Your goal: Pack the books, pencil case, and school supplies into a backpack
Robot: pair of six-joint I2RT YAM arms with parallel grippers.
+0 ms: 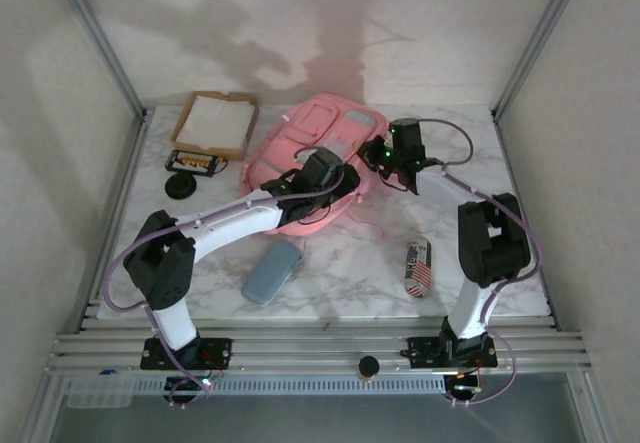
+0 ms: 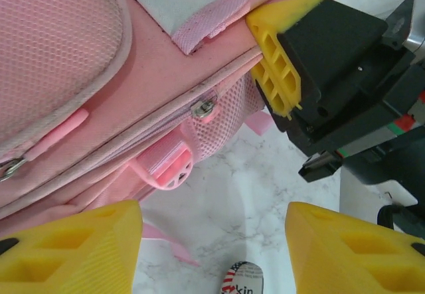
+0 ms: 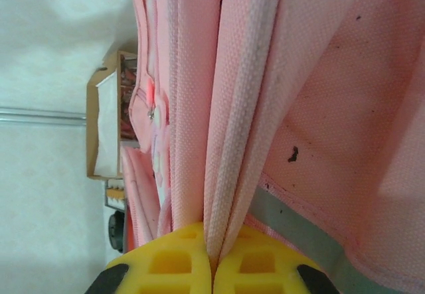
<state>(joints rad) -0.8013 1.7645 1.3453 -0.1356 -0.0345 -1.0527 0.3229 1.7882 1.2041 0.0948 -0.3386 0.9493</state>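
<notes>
I have the right end effector (image 3: 212, 251) clamped on a fold of the pink backpack (image 1: 320, 123). My left end effector (image 2: 212, 241) stands apart, empty, beside its zippered side above the desk (image 1: 350, 263).

One partial marking is legible: the dark letters "kin" on the flag-patterned pouch (image 2: 242, 284), at 6 o'clock in the left wrist view and cut off by the frame edge. In the top view the same pouch (image 1: 418, 268), at 4 o'clock, bears dark lettering too small to read.

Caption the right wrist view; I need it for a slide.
Right gripper shut on a fold of the pink backpack, cardboard tray beyond.
</notes>
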